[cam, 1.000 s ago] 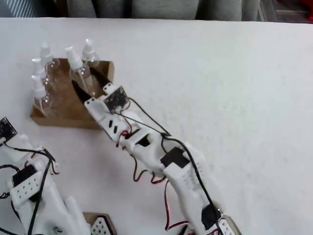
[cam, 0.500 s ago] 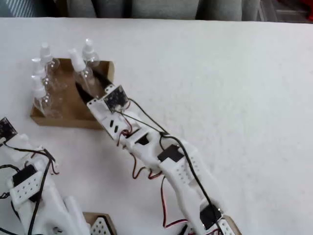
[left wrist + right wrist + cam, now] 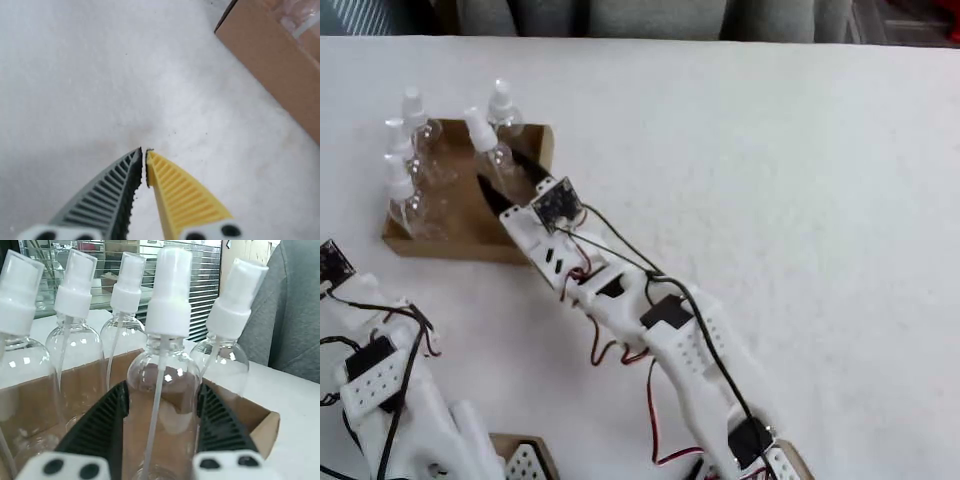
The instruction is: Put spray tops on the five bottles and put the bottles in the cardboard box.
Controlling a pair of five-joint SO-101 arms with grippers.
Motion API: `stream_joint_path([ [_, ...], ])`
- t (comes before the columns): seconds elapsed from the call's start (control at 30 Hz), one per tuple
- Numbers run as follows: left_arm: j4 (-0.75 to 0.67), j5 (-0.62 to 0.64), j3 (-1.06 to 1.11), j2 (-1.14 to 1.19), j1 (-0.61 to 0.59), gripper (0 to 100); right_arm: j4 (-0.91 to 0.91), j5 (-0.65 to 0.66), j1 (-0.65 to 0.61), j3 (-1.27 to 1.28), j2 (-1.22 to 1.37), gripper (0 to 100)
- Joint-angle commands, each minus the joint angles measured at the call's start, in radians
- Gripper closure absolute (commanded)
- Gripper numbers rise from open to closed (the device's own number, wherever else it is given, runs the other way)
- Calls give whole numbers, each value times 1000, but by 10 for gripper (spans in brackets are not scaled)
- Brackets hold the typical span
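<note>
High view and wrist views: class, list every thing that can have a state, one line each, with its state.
Held bottle: spray top on, upright, gripped by the right tool inside the cardboard box.
Other four bottles: tops on, standing in the box.
Cardboard box: open, on the table.
Right tool: shut on the held bottle.
Left tool: shut, empty, over the table.

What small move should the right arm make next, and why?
Probably open the right gripper and let go: the held bottle, with its spray top on, seems to stand upright inside the cardboard box beside the four other bottles.
</note>
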Motion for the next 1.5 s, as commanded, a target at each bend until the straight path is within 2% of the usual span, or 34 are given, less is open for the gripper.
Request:
stream_joint_path([
  [0.0, -26, -6, -57, 5, 8, 978, -7, -49, 5, -46, -22, 983],
  [0.1, -26, -6, -57, 5, 8, 978, -7, -109, 5, -46, -28, 983],
  [0.63, -26, -8, -55, 5, 7, 978, -2, -109, 7, -37, -18, 980],
  [0.77, -26, -8, -55, 5, 5, 978, -7, -18, -10, 2, -21, 982],
  [0.9, -26, -8, -54, 5, 5, 978, -91, 40, -48, 61, -18, 982],
  [1.47, -26, -8, -52, 5, 5, 978, -140, 37, -30, 124, -19, 981],
])
